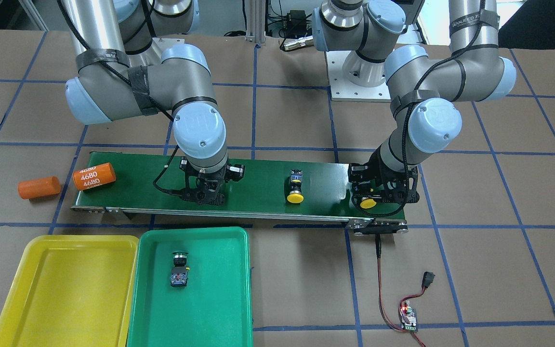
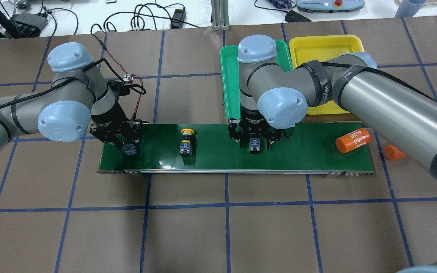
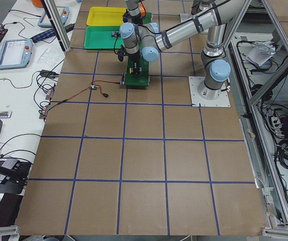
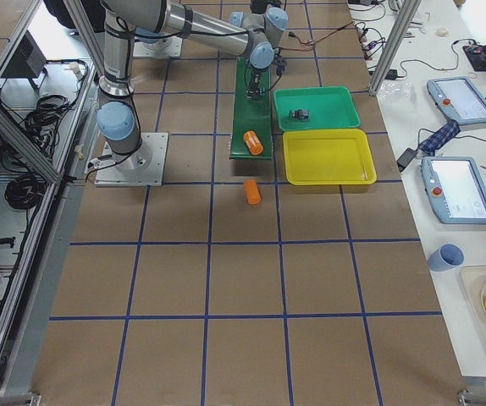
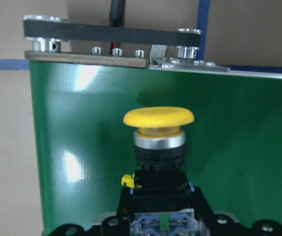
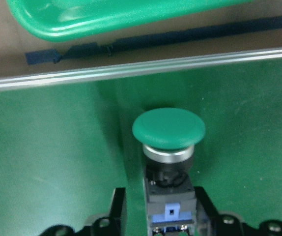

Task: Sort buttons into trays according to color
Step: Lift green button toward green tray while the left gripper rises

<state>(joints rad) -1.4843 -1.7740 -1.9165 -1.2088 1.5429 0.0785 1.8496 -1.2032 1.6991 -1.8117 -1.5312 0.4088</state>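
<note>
Green tray (image 3: 100,38) lies just beside yellow tray (image 3: 104,16).

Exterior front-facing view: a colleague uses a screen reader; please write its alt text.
On a green belt, the left hand is open over a yellow button and the right hand sits further along. A second yellow button lies between them, and a green button lies in the green tray.

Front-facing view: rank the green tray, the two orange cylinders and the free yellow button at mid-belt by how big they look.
1. Green tray, even though the bottom edge of the picture cuts it off.
2. Labelled orange cylinder and plain orange cylinder: about alike.
3. Yellow button.
</note>
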